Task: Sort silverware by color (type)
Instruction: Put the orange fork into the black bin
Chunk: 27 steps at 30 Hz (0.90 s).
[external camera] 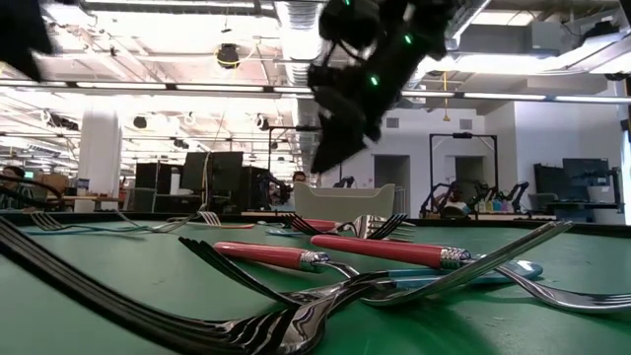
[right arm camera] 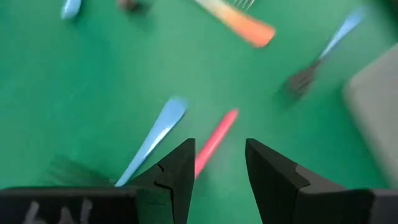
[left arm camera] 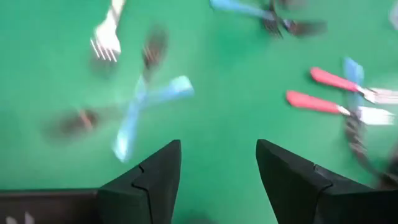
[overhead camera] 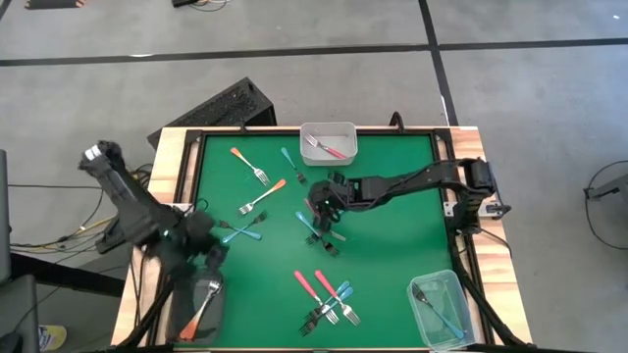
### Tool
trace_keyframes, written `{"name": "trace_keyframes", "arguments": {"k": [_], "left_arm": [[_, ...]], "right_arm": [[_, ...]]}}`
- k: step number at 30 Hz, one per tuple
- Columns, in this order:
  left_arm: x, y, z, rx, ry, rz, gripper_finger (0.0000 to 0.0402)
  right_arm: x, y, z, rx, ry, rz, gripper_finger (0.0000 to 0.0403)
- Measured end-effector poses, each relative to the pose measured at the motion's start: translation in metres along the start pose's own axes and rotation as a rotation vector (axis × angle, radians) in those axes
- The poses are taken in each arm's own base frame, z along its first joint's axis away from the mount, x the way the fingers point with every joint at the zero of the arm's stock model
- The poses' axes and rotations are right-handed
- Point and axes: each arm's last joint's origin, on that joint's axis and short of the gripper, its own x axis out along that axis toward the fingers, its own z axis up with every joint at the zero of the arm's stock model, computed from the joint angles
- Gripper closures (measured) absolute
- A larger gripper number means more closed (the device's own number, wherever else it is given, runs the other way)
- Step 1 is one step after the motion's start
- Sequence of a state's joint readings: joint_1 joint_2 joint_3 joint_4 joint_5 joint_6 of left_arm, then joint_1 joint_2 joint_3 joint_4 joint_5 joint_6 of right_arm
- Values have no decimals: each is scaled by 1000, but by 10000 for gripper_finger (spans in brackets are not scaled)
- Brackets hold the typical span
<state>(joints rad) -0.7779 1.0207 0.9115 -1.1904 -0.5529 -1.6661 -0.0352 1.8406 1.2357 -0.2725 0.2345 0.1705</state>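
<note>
Forks with pink, orange or blue handles lie scattered on the green mat (overhead camera: 392, 226). My left gripper (overhead camera: 208, 247) (left arm camera: 217, 152) hangs open at the mat's left edge, near two crossed blue forks (overhead camera: 241, 231) (left arm camera: 142, 106), with nothing between its fingers. My right gripper (overhead camera: 319, 211) (right arm camera: 219, 149) stands open above the mat's middle, clear of the table in the low view (external camera: 345, 108). A pink fork's handle (right arm camera: 214, 140) lies below the gap between its fingers. A blue fork's handle (right arm camera: 155, 132) lies beside it.
A white tub at the far edge (overhead camera: 328, 142) holds a pink fork. A tub at the near right (overhead camera: 440, 306) holds a blue fork. A tub at the near left (overhead camera: 201, 309) holds an orange fork. Pink and blue forks (overhead camera: 329, 297) lie near the front edge, orange ones (overhead camera: 251, 167) at the far left.
</note>
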Motion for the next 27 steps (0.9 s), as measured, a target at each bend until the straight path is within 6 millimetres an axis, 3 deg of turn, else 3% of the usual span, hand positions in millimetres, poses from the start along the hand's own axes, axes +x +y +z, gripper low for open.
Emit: {"name": "trace_keyframes", "arguments": {"k": [7,13,17,27], "left_arm": [[34,10,74,213,-50,133,205],[74,23,125,328,11,167,205],[107,33,139,369,120,247,205],[177,39,143,456,279,343,243]], "right_arm": [[17,2,-38,130,-4,63,237],[10,17,-44,128,-14,95,237],[3,23,-43,114,-23,91,237],[-26,23,-35,106,-71,39,237]]}}
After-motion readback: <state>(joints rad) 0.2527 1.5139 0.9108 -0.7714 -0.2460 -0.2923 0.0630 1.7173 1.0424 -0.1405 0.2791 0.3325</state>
